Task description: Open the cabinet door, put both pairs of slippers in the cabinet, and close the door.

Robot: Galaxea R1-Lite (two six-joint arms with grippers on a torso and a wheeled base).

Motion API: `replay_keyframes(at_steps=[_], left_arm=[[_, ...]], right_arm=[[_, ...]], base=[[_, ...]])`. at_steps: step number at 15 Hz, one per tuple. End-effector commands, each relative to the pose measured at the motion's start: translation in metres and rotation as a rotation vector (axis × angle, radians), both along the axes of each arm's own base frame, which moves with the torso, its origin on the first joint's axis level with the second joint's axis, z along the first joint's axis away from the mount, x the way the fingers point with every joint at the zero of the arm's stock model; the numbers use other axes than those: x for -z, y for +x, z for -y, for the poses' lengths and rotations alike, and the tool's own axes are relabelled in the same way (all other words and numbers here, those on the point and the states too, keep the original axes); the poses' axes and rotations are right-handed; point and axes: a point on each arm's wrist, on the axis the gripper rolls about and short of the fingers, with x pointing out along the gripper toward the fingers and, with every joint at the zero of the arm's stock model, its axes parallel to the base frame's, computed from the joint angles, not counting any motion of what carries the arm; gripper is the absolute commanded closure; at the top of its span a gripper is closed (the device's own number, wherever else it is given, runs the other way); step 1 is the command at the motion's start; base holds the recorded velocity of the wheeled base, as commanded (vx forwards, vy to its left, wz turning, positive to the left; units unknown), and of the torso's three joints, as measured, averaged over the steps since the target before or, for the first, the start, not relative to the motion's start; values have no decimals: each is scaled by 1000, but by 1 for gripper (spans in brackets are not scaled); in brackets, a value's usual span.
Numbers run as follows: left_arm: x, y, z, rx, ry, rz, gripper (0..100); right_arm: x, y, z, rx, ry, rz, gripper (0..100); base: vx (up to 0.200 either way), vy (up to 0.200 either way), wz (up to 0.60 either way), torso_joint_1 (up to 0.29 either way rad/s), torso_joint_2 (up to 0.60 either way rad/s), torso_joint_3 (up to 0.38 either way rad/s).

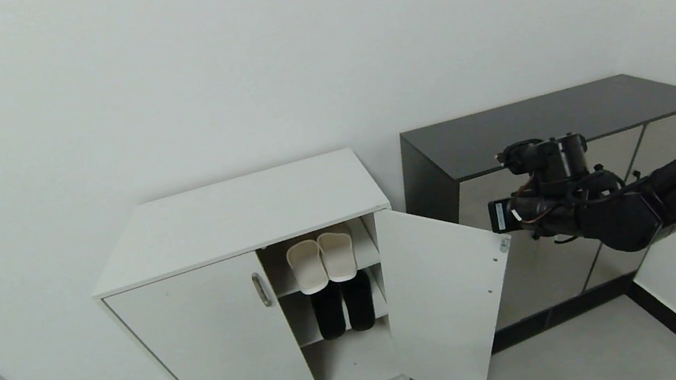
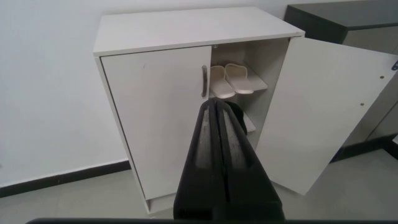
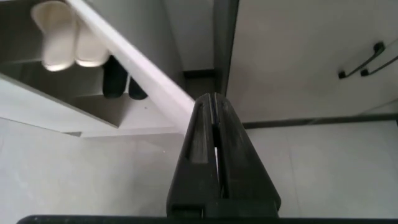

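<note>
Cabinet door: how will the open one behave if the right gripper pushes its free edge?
The open cabinet door looks a flat, stiff panel, so it should swing, not flex. The right gripper is near its free edge, far from the hinged side, so a light push probably suffices.

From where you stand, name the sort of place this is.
Likely a home-style entryway: a white shoe cabinet, door open, holds white slippers and black slippers, beside a dark sideboard, bare wall behind.

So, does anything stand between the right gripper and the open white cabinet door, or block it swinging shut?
Nothing visible. The right gripper sits at the white cabinet door's free edge; the cream slippers and black slippers lie on shelves inside.
</note>
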Motion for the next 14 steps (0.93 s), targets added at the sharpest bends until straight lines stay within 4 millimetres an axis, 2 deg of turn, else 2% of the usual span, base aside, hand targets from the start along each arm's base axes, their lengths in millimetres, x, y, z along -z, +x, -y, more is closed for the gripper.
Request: replay_keyframes(at_steps=[1,4,9,12,14], left_arm=[[0,0,0,0,0,-1,100],[0,0,0,0,-2,-1,100],[0,0,0,0,-3,-1,100],[0,0,0,0,-3,-1,100],[0,0,0,0,-3,-1,100]], right_arm=[[19,11,3,16,-11,-37,100],[29,16,5,26,-18,-57,100],[34,16,4,24,-20,-63,100],[36,12,4,20,-27,-77,100],[32,-4,-5,-13,-30,-85,100]], base=[[0,0,0,0,0,0],[0,0,0,0,0,0],[0,0,0,0,0,0],[0,0,0,0,0,0],[0,0,0,0,0,0]])
